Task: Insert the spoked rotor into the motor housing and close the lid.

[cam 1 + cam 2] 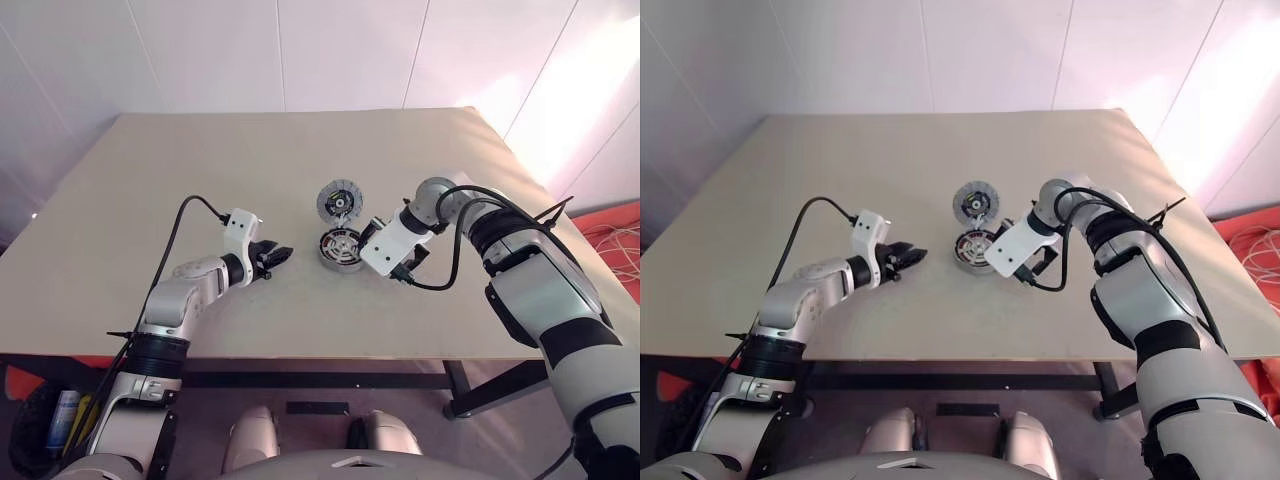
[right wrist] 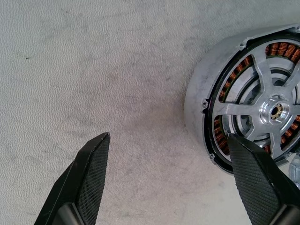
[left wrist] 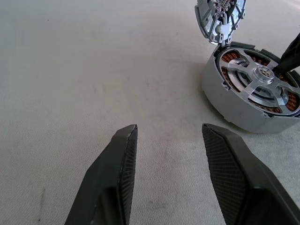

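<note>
The spoked rotor [image 2: 262, 110] already sits inside the motor housing [image 3: 225, 101] on the table [image 1: 200, 150] — the lid [image 1: 338, 199] still stands open. Both grippers' jaws, left [image 3: 168, 136] and right [image 2: 168, 145], are parted and hold nothing; closing remains.

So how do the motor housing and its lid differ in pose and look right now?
The motor housing sits flat on the table, open side up, while the lid stands raised at its far edge, not closed. The housing shows copper-brown windings with the silvery spoked rotor seated inside; the lid's inner face shows pale radial segments around a dark centre. Both are round, grey and joined at one edge.
</note>
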Action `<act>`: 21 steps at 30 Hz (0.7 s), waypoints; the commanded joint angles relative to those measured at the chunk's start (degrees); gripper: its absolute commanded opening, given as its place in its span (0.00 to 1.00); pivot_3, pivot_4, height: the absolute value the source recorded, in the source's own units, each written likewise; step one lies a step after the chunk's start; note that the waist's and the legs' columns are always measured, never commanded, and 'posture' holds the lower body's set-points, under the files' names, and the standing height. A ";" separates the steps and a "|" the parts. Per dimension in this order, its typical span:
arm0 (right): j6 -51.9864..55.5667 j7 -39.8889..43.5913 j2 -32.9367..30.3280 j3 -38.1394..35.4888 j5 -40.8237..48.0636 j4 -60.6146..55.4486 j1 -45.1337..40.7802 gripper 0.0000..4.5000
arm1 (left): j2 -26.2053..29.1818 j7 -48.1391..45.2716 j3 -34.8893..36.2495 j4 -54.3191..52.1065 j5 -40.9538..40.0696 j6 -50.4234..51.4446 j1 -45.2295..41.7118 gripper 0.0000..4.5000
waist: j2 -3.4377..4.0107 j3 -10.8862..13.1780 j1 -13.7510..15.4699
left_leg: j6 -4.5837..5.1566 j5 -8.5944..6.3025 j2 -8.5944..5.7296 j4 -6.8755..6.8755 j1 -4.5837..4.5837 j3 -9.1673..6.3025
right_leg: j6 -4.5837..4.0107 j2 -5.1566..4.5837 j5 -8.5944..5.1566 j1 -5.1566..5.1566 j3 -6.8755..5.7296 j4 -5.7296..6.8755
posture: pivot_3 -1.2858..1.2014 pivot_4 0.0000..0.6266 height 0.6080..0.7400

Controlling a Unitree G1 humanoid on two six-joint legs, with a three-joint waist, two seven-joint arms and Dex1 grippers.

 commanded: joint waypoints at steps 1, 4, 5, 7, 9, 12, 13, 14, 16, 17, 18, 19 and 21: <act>-0.64 0.12 0.48 -0.92 1.30 -1.01 -0.93 1.00 | 0.26 -0.27 0.99 -0.77 -0.04 -1.37 -1.34 0.52 | 0.00 0.00 0.03 | 0.00 0.00 0.00 0.00 0.00 0.00 | 0.00 0.00 0.00 0.00 0.00 0.00 | 0.52 0.00 1.00; -1.17 0.56 0.25 -0.91 1.47 -1.07 -1.10 1.00 | 0.21 -0.29 0.98 -0.66 0.00 -1.44 -1.30 0.52 | 0.00 0.00 0.07 | 0.00 0.00 -0.01 0.00 -0.01 0.00 | 0.00 0.00 0.00 0.00 0.00 0.01 | 0.52 0.00 1.00; -0.94 -0.33 0.44 -1.13 1.49 -1.11 -1.08 1.00 | 0.19 -0.28 0.97 -0.60 0.04 -1.48 -1.30 0.52 | 0.00 0.00 0.08 | 0.00 0.00 -0.01 0.00 -0.02 0.00 | 0.00 -0.01 0.00 0.00 0.00 0.00 | 0.52 0.00 1.00; -0.82 -0.61 0.64 -1.24 1.61 -1.12 -1.16 1.00 | 0.15 -0.26 0.95 -0.58 0.09 -1.57 -1.26 0.52 | 0.00 0.00 0.06 | 0.00 0.00 -0.01 0.00 -0.01 0.00 | 0.00 0.00 0.00 0.00 0.00 0.00 | 0.52 0.00 1.00; -0.94 0.86 0.62 -1.12 1.99 -0.96 -1.21 1.00 | 0.09 -0.25 0.92 -0.57 0.13 -1.65 -1.23 0.52 | 0.00 0.00 0.06 | 0.00 0.00 0.00 0.00 -0.01 0.00 | 0.00 0.00 0.00 -0.01 0.00 0.01 | 0.52 0.00 1.00; -0.92 -0.79 0.75 -1.16 1.76 -1.16 -1.10 1.00 | 0.04 -0.25 0.86 -0.52 0.15 -1.70 -1.28 0.52 | 0.00 0.00 0.07 | 0.00 0.00 -0.01 0.00 -0.02 0.00 | 0.00 0.00 0.00 0.00 0.00 0.00 | 0.52 0.00 1.00; -1.05 -0.54 0.71 -1.02 1.71 -1.22 -1.17 1.00 | 0.03 -0.29 0.82 -0.51 0.15 -1.74 -1.25 0.52 | 0.00 0.00 0.06 | 0.00 0.00 -0.01 0.00 -0.02 0.00 | 0.00 -0.01 0.00 0.00 0.00 0.00 | 0.52 0.00 1.00; -1.00 -0.04 0.71 -1.01 1.89 -1.19 -1.21 1.00 | 0.02 -0.31 0.76 -0.48 0.16 -1.77 -1.27 0.52 | 0.00 0.00 0.07 | 0.00 0.00 -0.01 0.00 -0.02 0.00 | 0.00 0.00 0.00 -0.01 0.00 0.00 | 0.52 0.00 1.00; -1.19 1.40 0.49 -0.91 2.17 -1.11 -1.21 1.00 | -0.03 -0.34 0.67 -0.45 0.17 -1.83 -1.27 0.52 | 0.00 0.00 0.08 | 0.00 0.00 -0.01 0.00 -0.02 0.00 | 0.00 0.00 0.00 -0.01 0.00 0.00 | 0.52 0.00 1.00; -1.38 1.03 0.33 -0.91 2.06 -1.13 -1.13 1.00 | -0.07 -0.37 0.61 -0.39 0.19 -1.86 -1.30 0.52 | 0.00 0.00 0.09 | 0.00 0.00 -0.01 0.00 -0.02 0.00 | 0.00 0.00 0.00 -0.01 0.00 0.00 | 0.52 0.00 1.00; -1.39 0.10 0.35 -1.02 1.94 -1.18 -1.04 1.00 | -0.09 -0.41 0.57 -0.32 0.19 -1.91 -1.32 0.52 | 0.00 0.00 0.08 | 0.00 0.00 -0.01 0.00 -0.02 0.00 | 0.00 -0.01 0.00 0.00 0.00 0.00 | 0.52 0.00 1.00; -1.24 -0.55 0.44 -1.03 1.77 -1.20 -1.08 1.00 | -0.11 -0.45 0.54 -0.23 0.19 -1.95 -1.35 0.52 | 0.00 0.00 0.08 | 0.00 0.00 -0.01 0.00 -0.02 0.00 | 0.00 -0.01 0.00 0.00 0.00 0.00 | 0.52 0.00 1.00; -1.40 0.32 0.43 -0.90 1.94 -1.20 -1.22 1.00 | -0.13 -0.48 0.49 -0.10 0.21 -2.01 -1.42 0.52 | 0.00 0.00 0.08 | 0.00 0.00 -0.01 0.00 -0.02 0.00 | 0.00 0.00 0.00 -0.01 0.00 0.00 | 0.52 0.00 1.00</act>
